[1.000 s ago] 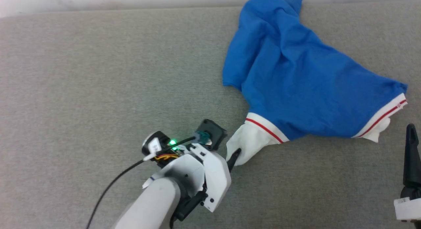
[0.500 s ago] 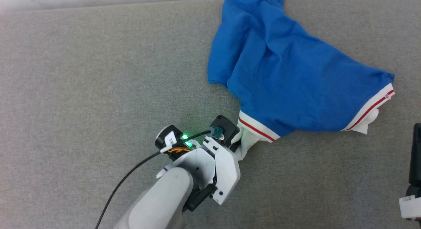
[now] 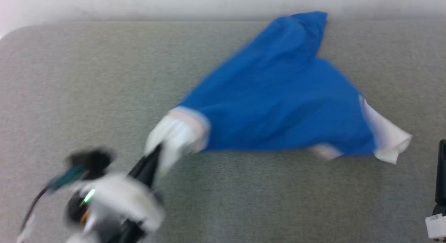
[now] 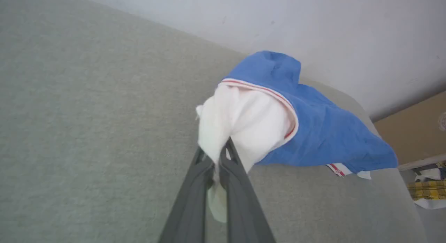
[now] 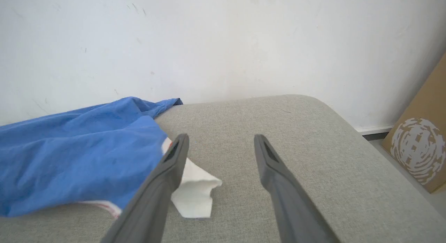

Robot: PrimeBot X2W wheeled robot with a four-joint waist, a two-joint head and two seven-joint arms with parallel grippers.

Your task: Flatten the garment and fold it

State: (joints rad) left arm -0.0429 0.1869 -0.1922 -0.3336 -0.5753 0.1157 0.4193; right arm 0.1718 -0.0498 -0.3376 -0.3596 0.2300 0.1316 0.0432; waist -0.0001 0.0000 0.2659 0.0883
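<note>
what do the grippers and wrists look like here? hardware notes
The left gripper has two long, tapering dark-grey jaws; in the blurred head view, a white wrist housing with a green light, teal connector and dark cable. The right gripper has matching jaws, each slotted near the tip, on a white base.

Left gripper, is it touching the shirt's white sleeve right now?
Touching. The left wrist view shows the left gripper shut on the white sleeve of the garment, with cloth pinched between its fingers and hanging out below them.
</note>
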